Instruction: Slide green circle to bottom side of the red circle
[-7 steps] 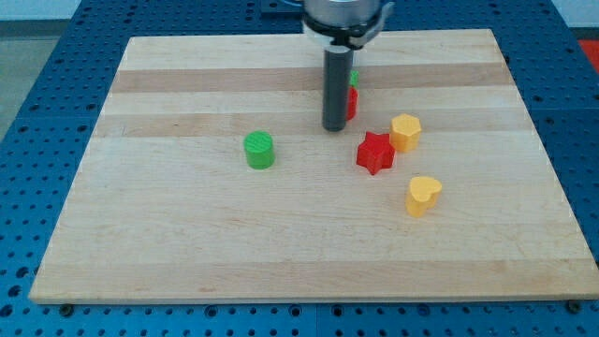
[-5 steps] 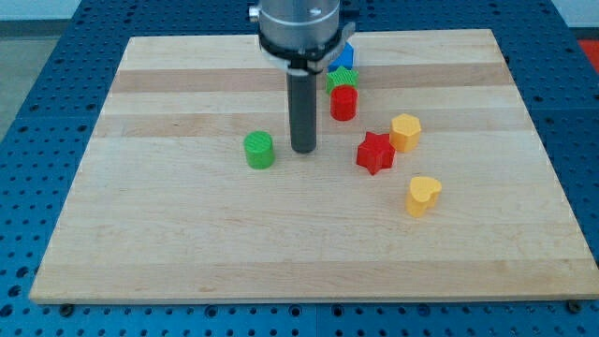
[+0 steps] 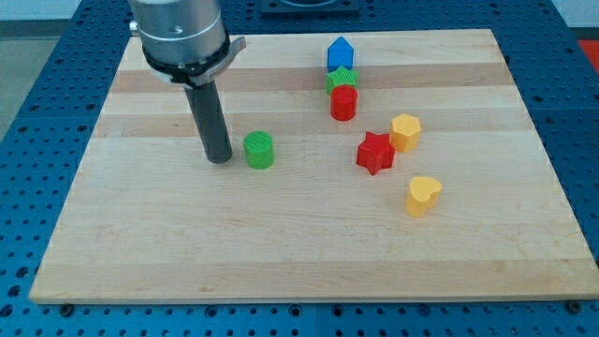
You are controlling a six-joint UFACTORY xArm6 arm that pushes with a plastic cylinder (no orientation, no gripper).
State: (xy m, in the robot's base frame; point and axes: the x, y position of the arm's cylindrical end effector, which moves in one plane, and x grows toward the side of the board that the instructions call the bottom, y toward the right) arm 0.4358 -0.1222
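Observation:
The green circle [image 3: 259, 150] sits left of the board's middle. The red circle [image 3: 343, 103] stands to its upper right, touching a green star [image 3: 343, 80] above it. My tip [image 3: 219, 158] rests on the board just left of the green circle, a small gap between them.
A blue block [image 3: 341, 53] with a pointed top stands above the green star. A red star [image 3: 374, 153], a yellow hexagon [image 3: 405, 132] and a yellow heart [image 3: 423, 195] lie at the right. The wooden board [image 3: 140, 253] sits on a blue perforated table.
My tip has moved left, from beside the red circle, past the green circle, to its left side. No block has moved.

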